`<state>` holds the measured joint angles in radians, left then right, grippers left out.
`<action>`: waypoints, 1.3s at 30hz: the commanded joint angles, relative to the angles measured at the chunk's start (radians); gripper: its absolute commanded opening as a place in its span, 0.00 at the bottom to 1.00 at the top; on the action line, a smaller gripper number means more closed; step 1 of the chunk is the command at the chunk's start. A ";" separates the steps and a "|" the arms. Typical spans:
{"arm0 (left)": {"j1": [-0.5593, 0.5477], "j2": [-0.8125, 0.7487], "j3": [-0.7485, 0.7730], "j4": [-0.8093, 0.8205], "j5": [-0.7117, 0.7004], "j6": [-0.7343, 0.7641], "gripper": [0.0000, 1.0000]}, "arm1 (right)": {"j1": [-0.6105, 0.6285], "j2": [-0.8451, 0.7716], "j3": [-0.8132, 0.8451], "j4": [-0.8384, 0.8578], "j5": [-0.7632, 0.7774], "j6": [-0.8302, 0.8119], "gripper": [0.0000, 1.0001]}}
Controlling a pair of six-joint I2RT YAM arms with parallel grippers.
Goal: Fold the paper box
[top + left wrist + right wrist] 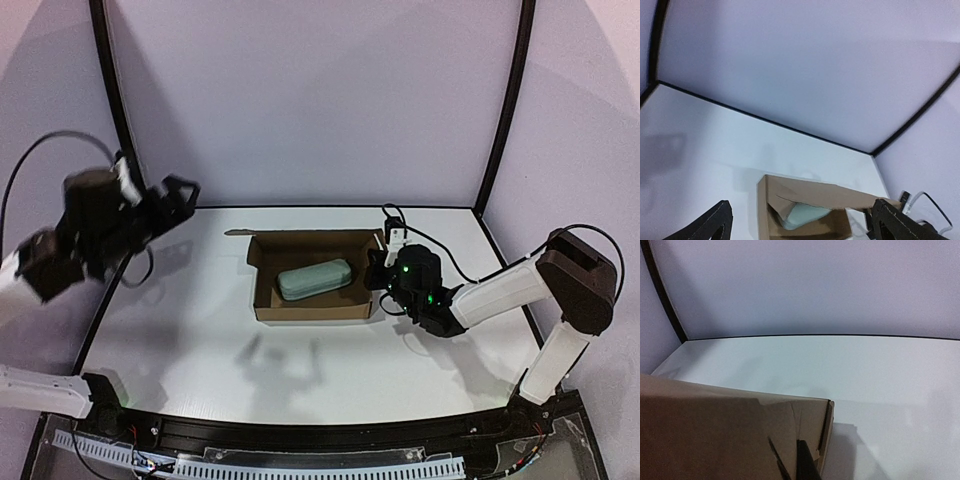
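The paper box (310, 312) stands as an open brown tray in the middle of the white table, with a pale green case (314, 279) lying inside it. My right gripper (385, 270) is at the box's right end wall and shut on it. In the right wrist view the cardboard (715, 435) fills the lower left, and one dark finger (805, 462) lies against it. My left gripper (175, 200) hangs high above the table's left side, open and holding nothing. In its wrist view the left gripper (802, 227) frames the box (815, 195) and case (802, 217) far below.
Black frame posts (112, 100) (505, 110) stand at the back corners before pale backdrop walls. A black cable (392, 215) and white connector lie behind the right gripper. The right arm's white link (500, 290) reaches in from the right edge.
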<state>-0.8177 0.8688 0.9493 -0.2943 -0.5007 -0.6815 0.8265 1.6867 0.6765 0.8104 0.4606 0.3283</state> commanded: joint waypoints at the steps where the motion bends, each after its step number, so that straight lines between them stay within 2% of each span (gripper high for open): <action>1: 0.010 0.331 0.273 -0.321 -0.137 0.002 0.99 | 0.025 0.035 -0.039 -0.152 -0.075 0.054 0.00; 2: 0.022 0.424 0.365 -0.383 -0.140 -0.002 0.99 | 0.025 0.033 -0.041 -0.148 -0.079 0.054 0.00; 4: 0.076 0.503 0.463 -0.411 -0.088 -0.010 0.99 | 0.025 0.031 -0.043 -0.145 -0.087 0.053 0.00; 7: 0.148 0.655 0.529 -0.393 0.016 0.015 0.99 | 0.024 0.029 -0.046 -0.141 -0.101 0.051 0.00; 8: 0.155 0.673 0.537 -0.389 0.021 0.017 0.99 | 0.025 0.030 -0.047 -0.136 -0.102 0.052 0.00; 10: 0.182 0.709 0.539 -0.348 0.148 0.019 0.99 | 0.025 0.027 -0.046 -0.135 -0.110 0.056 0.01; 13: 0.213 0.747 0.505 -0.275 0.246 0.018 0.99 | 0.025 0.022 -0.046 -0.132 -0.114 0.049 0.03; 17: 0.225 0.791 0.509 -0.266 0.276 0.011 0.99 | 0.025 0.018 -0.043 -0.142 -0.130 0.041 0.05; 22: 0.228 0.824 0.500 -0.241 0.302 0.015 0.99 | 0.025 0.015 -0.037 -0.151 -0.143 0.018 0.14; 26: 0.229 0.842 0.480 -0.237 0.298 0.007 0.99 | 0.025 -0.008 -0.042 -0.168 -0.167 0.007 0.29; 33: 0.233 0.853 0.447 -0.226 0.298 -0.011 0.97 | 0.025 -0.059 -0.044 -0.202 -0.209 -0.009 0.46; 34: 0.235 0.855 0.434 -0.223 0.299 -0.017 0.96 | 0.025 -0.081 -0.047 -0.227 -0.224 -0.030 0.55; 37: 0.235 0.858 0.423 -0.219 0.297 -0.020 0.96 | 0.025 -0.112 -0.056 -0.259 -0.237 -0.058 0.67; 38: 0.235 0.859 0.420 -0.216 0.296 -0.022 0.96 | 0.025 -0.130 -0.066 -0.276 -0.253 -0.078 0.82; 39: 0.235 0.860 0.420 -0.216 0.295 -0.022 0.95 | 0.025 -0.151 -0.069 -0.292 -0.272 -0.091 0.93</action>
<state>-0.5907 1.7260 1.3907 -0.5228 -0.2157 -0.6926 0.8398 1.5963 0.6357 0.5804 0.2493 0.2939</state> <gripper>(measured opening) 0.957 0.766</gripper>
